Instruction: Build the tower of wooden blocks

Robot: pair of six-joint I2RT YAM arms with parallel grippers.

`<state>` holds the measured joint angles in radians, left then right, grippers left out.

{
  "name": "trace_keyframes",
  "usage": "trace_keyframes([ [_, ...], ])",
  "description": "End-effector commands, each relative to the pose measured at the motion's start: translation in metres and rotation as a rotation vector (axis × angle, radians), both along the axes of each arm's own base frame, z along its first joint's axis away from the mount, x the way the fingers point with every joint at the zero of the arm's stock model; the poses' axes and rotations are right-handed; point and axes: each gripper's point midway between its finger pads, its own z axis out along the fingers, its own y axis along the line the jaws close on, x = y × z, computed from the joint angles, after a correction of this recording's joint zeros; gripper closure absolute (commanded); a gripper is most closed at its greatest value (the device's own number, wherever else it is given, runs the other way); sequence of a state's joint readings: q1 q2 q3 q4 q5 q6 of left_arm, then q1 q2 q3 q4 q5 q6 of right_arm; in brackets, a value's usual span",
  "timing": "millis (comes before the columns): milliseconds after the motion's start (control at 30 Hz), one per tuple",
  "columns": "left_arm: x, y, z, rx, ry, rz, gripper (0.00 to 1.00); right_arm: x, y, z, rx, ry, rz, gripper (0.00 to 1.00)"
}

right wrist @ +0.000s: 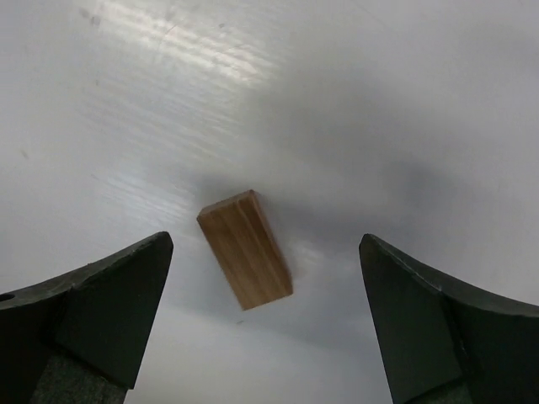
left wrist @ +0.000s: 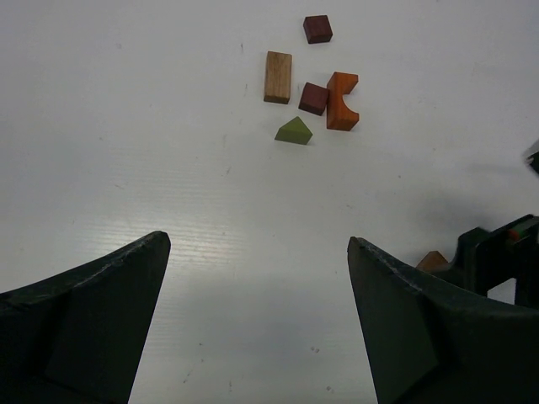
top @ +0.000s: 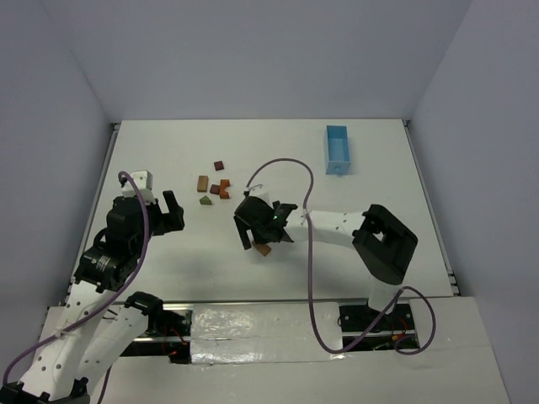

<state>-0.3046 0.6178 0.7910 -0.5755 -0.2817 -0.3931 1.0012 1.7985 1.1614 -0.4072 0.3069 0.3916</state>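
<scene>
No stack stands; the blocks lie loose on the white table (top: 354,244). A group at centre left holds a dark brown cube (left wrist: 317,29), a light brown rectangle (left wrist: 277,77), a reddish-brown cube (left wrist: 313,98), an orange arch (left wrist: 341,101) and an olive-green triangle (left wrist: 293,131); the group (top: 214,187) also shows from above. Another brown rectangle (right wrist: 246,248) lies flat on the table between the fingers of my open right gripper (right wrist: 263,244), untouched, and shows from above (top: 262,249). My left gripper (left wrist: 259,242) is open and empty, left of the group (top: 174,210).
A light-blue tray (top: 338,149) stands at the back right. The right arm (top: 337,225) reaches left across the middle of the table, its purple cable looping above it. The right gripper's body (left wrist: 497,252) shows at the right edge of the left wrist view.
</scene>
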Motion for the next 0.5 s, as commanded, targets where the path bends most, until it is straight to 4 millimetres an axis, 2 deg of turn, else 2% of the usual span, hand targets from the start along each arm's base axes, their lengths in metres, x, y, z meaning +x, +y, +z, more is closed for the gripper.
trace_keyframes([
  [0,0.003,-0.004,0.011,-0.003,-0.048,-0.022,0.01,-0.011,0.004,0.044,0.269,0.010,-0.518,0.00],
  [33,0.003,-0.003,0.012,-0.005,-0.050,-0.020,0.00,-0.019,-0.003,0.040,0.271,0.004,-0.584,0.00],
  [67,0.003,-0.003,0.011,-0.004,-0.048,-0.020,0.00,-0.025,-0.002,0.039,0.342,0.032,-0.718,0.00],
  [100,0.003,-0.004,0.011,-0.006,-0.049,-0.023,0.01,-0.034,-0.005,0.038,0.343,0.015,-0.782,0.00],
  [133,0.003,-0.004,0.011,-0.005,-0.049,-0.021,0.01,-0.046,-0.023,0.032,0.273,0.017,-0.859,0.00],
  [200,0.002,-0.004,0.011,-0.006,-0.051,-0.022,0.01,-0.056,-0.031,0.031,0.238,0.014,-1.038,0.00],
  [300,0.001,-0.005,0.014,-0.007,-0.059,-0.026,0.01,-0.054,-0.020,0.026,0.195,0.021,-1.117,0.00],
  [367,0.000,-0.005,0.015,-0.009,-0.067,-0.025,0.01,-0.047,-0.007,0.022,0.237,0.031,-1.127,0.00],
  [467,-0.002,-0.006,0.017,-0.012,-0.076,-0.029,0.01,-0.035,-0.008,0.015,0.267,0.033,-1.161,0.00],
])
